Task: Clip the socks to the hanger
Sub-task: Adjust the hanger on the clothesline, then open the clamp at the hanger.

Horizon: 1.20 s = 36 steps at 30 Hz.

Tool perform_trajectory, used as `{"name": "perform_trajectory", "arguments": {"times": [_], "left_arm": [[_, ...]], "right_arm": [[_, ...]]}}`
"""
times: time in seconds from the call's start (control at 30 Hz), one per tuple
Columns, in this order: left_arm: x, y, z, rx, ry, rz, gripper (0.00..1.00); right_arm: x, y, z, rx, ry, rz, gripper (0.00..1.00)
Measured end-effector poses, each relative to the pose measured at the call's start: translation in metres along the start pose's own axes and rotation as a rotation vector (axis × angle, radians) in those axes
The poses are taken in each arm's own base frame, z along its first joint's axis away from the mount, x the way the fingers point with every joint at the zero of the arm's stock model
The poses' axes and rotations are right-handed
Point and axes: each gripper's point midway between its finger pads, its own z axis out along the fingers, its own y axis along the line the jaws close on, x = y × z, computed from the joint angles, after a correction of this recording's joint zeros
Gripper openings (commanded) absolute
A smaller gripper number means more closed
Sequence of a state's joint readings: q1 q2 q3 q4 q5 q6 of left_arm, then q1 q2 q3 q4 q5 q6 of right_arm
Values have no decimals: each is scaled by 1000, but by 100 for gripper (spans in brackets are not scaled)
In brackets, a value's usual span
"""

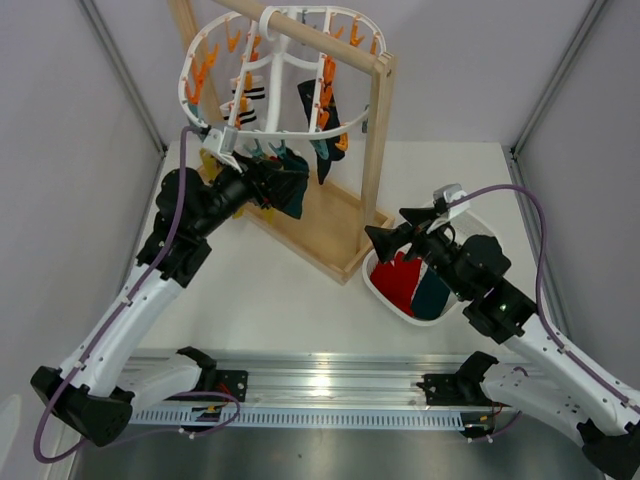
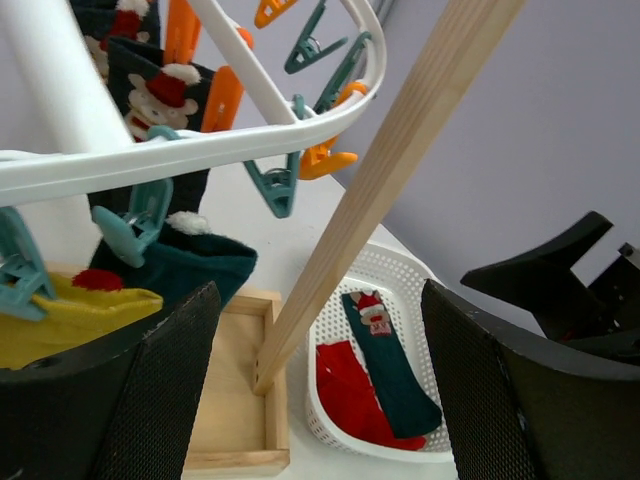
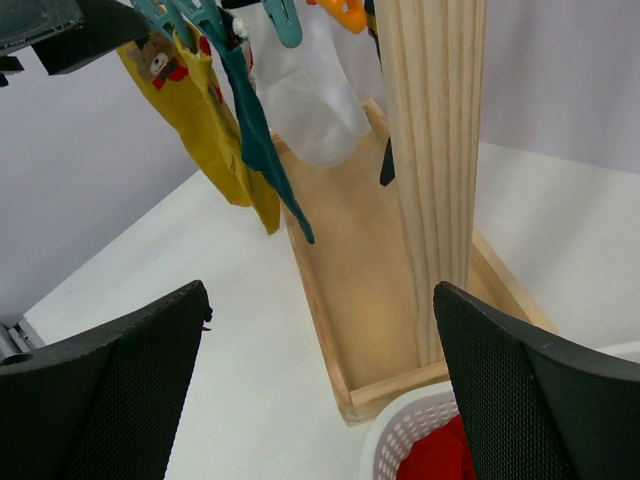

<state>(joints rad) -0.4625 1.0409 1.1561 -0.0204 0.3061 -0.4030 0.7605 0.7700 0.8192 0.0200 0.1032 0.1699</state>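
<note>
1. The table (image 1: 280, 290) is bare across the middle and lower left of the top view, between the wooden rack (image 1: 375, 150) and the metal rail (image 1: 330, 385) along the bottom. Grey walls close in at the left and right edges.
2. The basket (image 1: 372, 283) sits right of centre, just beside the near corner of the rack's base.
3. The hanger (image 1: 285, 133) hangs at the upper left from the rack's top bar. Its oval ring is roughly level, and its long axis runs left to right.
4. The yellow sock (image 3: 200, 110) and teal sock (image 3: 255, 130) hang side by side from teal pegs (image 2: 135, 225) on the ring's near rim. Their long axes are near vertical, with the toes pointing down.
5. The red sock (image 2: 350, 385) and Santa sock (image 2: 385, 360) lie side by side in the basket. In the left wrist view their long axes run from upper left to lower right, with the Santa sock's cuff uppermost.
6. The left gripper (image 2: 318, 300) sits just under the ring's near rim, jaws spread wide and empty. The yellow sock is just beside one finger, and I cannot tell whether they touch.
7. The right gripper (image 3: 320, 295) hovers near the basket's upper-left rim, facing the rack post. Its jaws are spread wide and hold nothing.
</note>
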Motion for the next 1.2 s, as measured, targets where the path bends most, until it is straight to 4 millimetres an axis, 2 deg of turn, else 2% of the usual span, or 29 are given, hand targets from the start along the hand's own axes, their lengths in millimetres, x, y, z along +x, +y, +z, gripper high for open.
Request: {"name": "perform_trajectory", "arguments": {"times": [0.1, 0.37, 0.5, 0.63, 0.77, 1.03, 1.2], "left_arm": [[-3, 7, 1, -50, -22, -17, 84], [-22, 48, -6, -298, -94, -49, 83], [-32, 78, -13, -422, -130, -72, 83], [-31, 111, -21, -534, -135, -95, 83], [-34, 132, -32, -610, -147, -101, 83], [-43, 155, -48, -677, -171, -100, 83], [-47, 166, -55, -700, -176, -103, 83]], "right_arm": [[1, 1, 1, -6, 5, -14, 97], [-5, 7, 11, -30, 15, -49, 97], [-7, 11, 17, -51, 26, -63, 96], [-11, 20, 26, -93, 37, -85, 96], [-20, 34, 36, -146, 39, -114, 96], [-31, 61, 61, -217, 41, -178, 94], [-28, 60, 77, -206, 45, -221, 92]]}}
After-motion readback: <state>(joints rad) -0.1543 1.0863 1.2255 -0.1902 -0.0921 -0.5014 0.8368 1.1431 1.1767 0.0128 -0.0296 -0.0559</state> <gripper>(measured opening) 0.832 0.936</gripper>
